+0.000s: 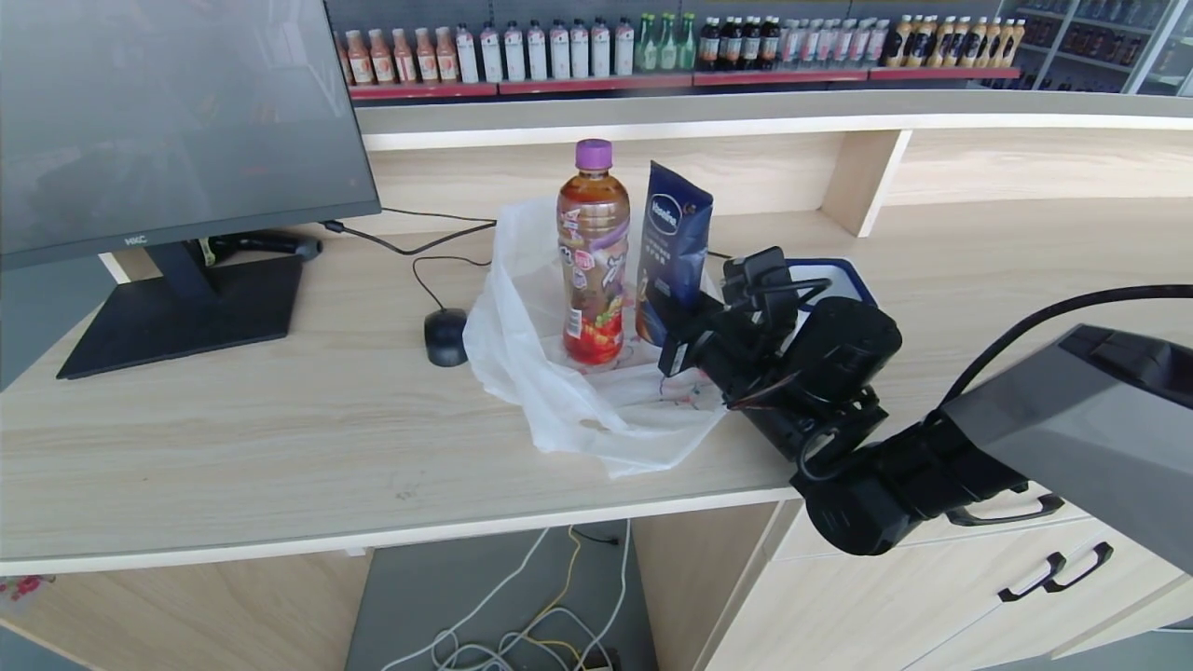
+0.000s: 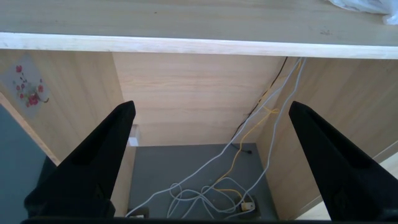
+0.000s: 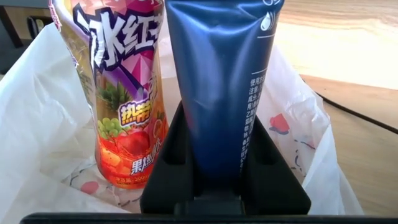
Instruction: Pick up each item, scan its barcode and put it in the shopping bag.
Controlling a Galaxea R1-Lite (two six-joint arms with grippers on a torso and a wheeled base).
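Note:
A dark blue tube stands upright on the white shopping bag, right beside a tea bottle with a purple cap. My right gripper is shut on the blue tube low down, its fingers on either side of it. The bottle stands next to the tube over the bag's plastic. My left gripper is held in front of the counter's front edge, open and holding nothing.
A monitor on its stand takes the counter's left, with a black mouse and cables beside the bag. A blue-rimmed tray lies behind my right arm. Loose cables lie on the floor under the counter.

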